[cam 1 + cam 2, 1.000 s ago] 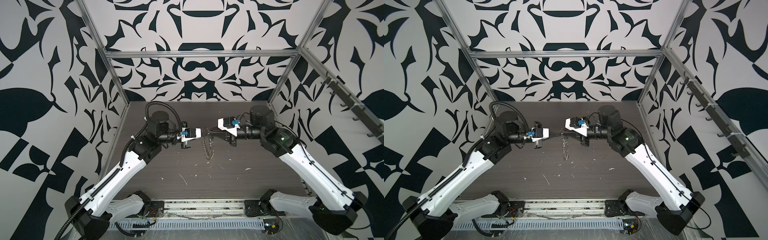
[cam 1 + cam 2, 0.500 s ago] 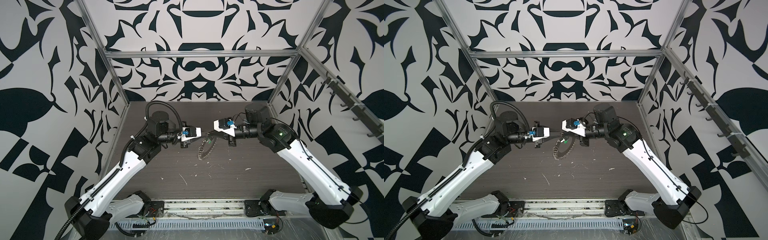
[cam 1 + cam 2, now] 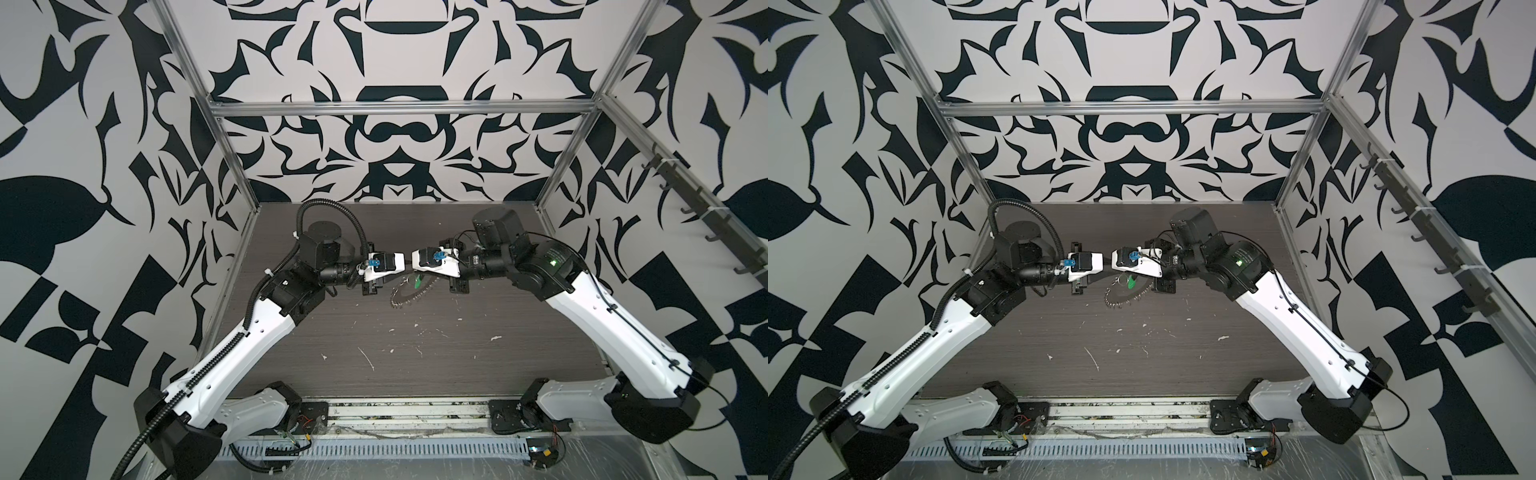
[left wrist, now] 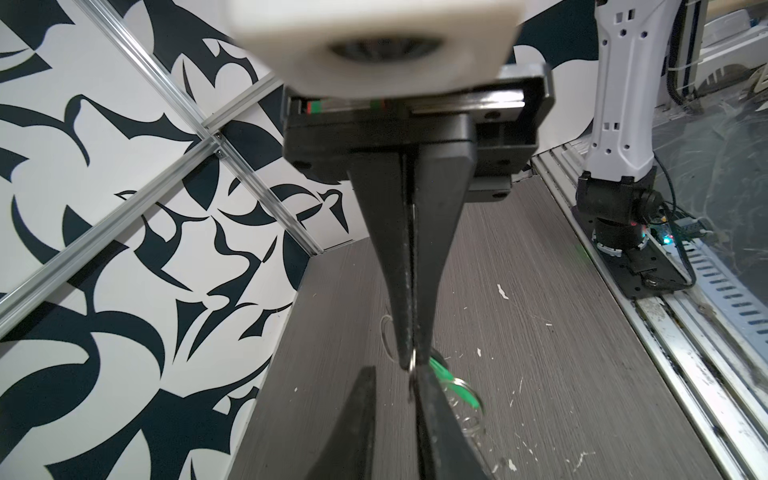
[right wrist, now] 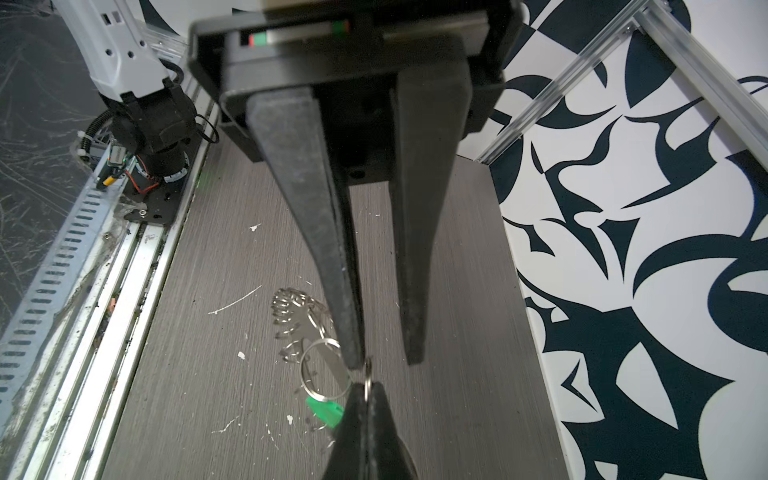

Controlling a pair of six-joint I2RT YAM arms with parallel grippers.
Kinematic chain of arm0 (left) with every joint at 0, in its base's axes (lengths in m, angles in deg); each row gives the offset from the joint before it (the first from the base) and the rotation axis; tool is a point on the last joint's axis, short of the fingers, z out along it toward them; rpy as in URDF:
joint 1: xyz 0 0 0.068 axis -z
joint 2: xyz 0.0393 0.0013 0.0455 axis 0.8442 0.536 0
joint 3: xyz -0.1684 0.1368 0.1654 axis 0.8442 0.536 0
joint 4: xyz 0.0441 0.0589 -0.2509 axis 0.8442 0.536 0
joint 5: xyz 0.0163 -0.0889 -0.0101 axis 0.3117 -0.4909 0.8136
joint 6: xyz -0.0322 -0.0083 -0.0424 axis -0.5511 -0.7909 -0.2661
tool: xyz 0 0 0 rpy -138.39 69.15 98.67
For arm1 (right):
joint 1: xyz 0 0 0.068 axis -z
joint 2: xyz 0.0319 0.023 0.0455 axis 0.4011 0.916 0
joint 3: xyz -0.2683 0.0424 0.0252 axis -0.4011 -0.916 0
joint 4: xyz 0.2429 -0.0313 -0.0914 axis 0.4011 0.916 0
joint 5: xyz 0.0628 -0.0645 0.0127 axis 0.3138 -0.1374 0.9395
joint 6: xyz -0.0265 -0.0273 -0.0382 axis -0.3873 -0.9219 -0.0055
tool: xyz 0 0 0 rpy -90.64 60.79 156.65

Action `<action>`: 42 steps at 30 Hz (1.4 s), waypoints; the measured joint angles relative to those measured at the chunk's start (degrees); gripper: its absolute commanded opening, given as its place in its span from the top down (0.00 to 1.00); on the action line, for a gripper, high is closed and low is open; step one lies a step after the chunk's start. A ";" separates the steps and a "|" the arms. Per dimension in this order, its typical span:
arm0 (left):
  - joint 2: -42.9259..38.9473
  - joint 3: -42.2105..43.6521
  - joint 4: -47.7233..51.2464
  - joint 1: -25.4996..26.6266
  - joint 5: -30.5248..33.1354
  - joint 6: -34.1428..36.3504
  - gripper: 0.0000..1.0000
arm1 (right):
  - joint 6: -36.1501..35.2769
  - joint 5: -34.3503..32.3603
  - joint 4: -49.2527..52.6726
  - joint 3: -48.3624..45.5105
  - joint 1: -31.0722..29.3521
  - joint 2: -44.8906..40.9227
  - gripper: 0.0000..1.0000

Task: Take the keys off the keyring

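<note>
In both top views the 2 arms meet tip to tip just below the middle of the frame, over the far half of the table (image 3: 374, 345). The right gripper (image 5: 365, 386) is closed tight, its 2 fingers pressed together on a small ring (image 5: 368, 371) that shows edge-on at their tips. The left gripper (image 5: 386, 363) faces it with its fingers apart. 1 fingertip (image 5: 355, 359) sits just beside that small ring, the other stands clear of it, and nothing is clamped between them (the left wrist view shows the same gap from the opposite side). The keyring (image 3: 404, 294) hangs tilted just below the meeting tips, slightly right of centre in the top left view and slightly left of it in the top right view, its fringe of small loops fanning along the lower left edge. Whether its low edge touches the table I cannot tell. The green tag (image 3: 1131, 282) lies against the keyring's upper part, right under the right gripper. In the right wrist view the tag hangs from a larger split ring (image 5: 320, 365), which overlaps the keyring's rim just beside the clamped small ring. How these rings link I cannot make out. Pale flecks and scratches (image 3: 368, 359) dot the dark wood-grain table toward the lower middle of both top views, well apart from the keyring.
</note>
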 measured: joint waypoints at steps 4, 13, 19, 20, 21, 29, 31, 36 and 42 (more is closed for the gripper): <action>0.37 0.00 0.07 0.00 -0.20 -0.02 0.77 | -0.11 -0.66 0.26 0.52 -0.17 0.04 1.00; 1.20 0.00 0.13 0.00 -0.90 -0.02 0.88 | -0.13 -1.60 0.09 0.90 -0.96 0.26 1.00; 1.86 -0.15 0.24 -0.17 -1.53 0.13 1.00 | -0.17 -2.78 0.22 0.90 -1.22 0.31 1.00; 1.86 -0.15 0.31 -0.20 -1.55 0.20 1.00 | -0.15 -2.91 0.17 0.90 -1.29 0.31 1.00; 1.84 -0.15 0.31 -0.22 -1.60 0.22 1.00 | -0.04 -3.04 0.11 0.90 -1.33 0.28 0.98; 0.70 0.90 -1.49 -0.22 -1.70 -0.09 1.00 | 2.05 -5.25 -6.49 -7.15 -1.66 -5.60 0.59; -0.55 3.04 -4.39 -0.22 -1.77 -0.07 1.00 | 2.34 -5.92 -7.54 -9.33 -1.36 -8.04 0.59; -3.34 9.57 -11.72 -0.22 -1.99 1.73 1.00 | 3.23 -6.14 -12.20 -13.75 0.02 -13.07 0.60; -3.50 10.69 -16.00 -0.22 -2.40 4.96 1.00 | 3.06 -5.33 -18.45 -19.02 0.68 -16.63 0.64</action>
